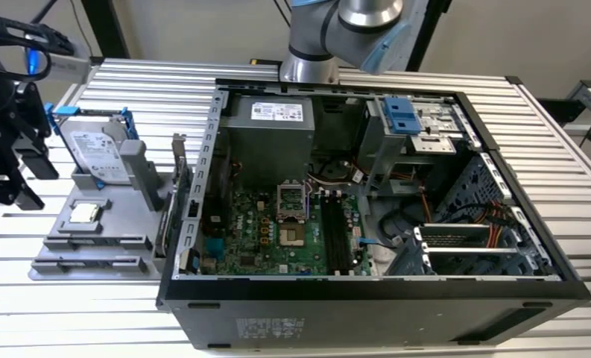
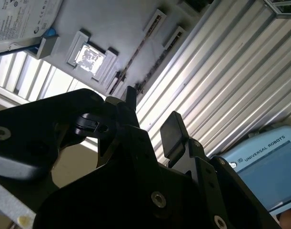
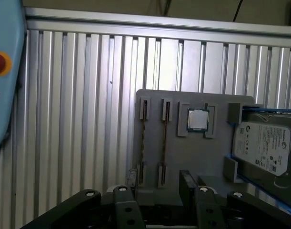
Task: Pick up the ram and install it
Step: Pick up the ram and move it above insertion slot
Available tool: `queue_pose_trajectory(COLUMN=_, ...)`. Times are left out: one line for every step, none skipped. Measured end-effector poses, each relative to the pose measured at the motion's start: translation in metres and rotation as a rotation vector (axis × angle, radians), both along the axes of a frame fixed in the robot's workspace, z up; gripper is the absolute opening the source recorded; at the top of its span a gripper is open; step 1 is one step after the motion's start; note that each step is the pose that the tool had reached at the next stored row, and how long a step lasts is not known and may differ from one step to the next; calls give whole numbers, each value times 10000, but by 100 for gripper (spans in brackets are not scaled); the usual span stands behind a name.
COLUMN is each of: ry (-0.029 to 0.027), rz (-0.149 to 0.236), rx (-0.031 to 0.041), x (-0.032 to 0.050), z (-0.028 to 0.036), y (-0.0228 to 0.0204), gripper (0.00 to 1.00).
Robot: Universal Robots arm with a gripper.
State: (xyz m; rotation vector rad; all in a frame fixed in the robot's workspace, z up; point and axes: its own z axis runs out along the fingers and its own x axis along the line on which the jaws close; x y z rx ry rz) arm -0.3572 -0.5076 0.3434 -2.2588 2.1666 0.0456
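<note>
Claw (image 3: 159, 177) released, fingers spread, grasping nothing. Just ahead of its tips, untouched: ram (image 3: 164, 138) and second ram (image 3: 144, 138), two in all, on edge in one grey tray (image 3: 209, 160), parallel, long axes pointing straight away from the claw. Further off beside them, one processor (image 3: 197, 119) and one hard drive (image 3: 264, 148). Well apart from the claw, one open case (image 1: 375, 313).

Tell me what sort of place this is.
Probably a robotics lab bench for computer assembly: a grey-and-blue robot arm stands at a ribbed aluminium table carrying an open black computer case and a grey tray of loose parts.
</note>
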Motion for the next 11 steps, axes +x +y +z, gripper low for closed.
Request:
queue_pose_trajectory(ry=0, rz=-3, rx=1, x=0, z=-4, y=0, gripper=100)
queue_pose_trajectory(ry=1, rz=-6, rx=0, x=0, z=-7, y=0, gripper=100)
queue_pose_trajectory(ry=1, rz=-9, rx=0, x=0, z=-9, y=0, gripper=100)
queue_pose_trajectory(ry=0, rz=-10, rx=1, x=0, z=-12, y=0, gripper=100)
queue_pose_trajectory(ry=0, rz=-10, rx=1, x=0, z=-15, y=0, gripper=100)
queue_pose_trajectory(ry=0, rz=-11, rx=1, x=0, z=-17, y=0, gripper=100)
queue_pose_trajectory(ry=0, rz=-11, rx=0, x=0, z=-18, y=0, gripper=100)
queue_pose_trajectory(ry=1, rz=-11, rx=1, x=0, z=-30, y=0, gripper=100)
queue_pose_trajectory(ry=1, rz=-11, rx=1, x=0, z=-44, y=0, gripper=100)
queue_pose_trajectory(ry=1, rz=-11, rx=1, x=0, z=-45, y=0, gripper=100)
queue_pose_trajectory(ry=1, rz=-11, rx=0, x=0, z=-47, y=0, gripper=100)
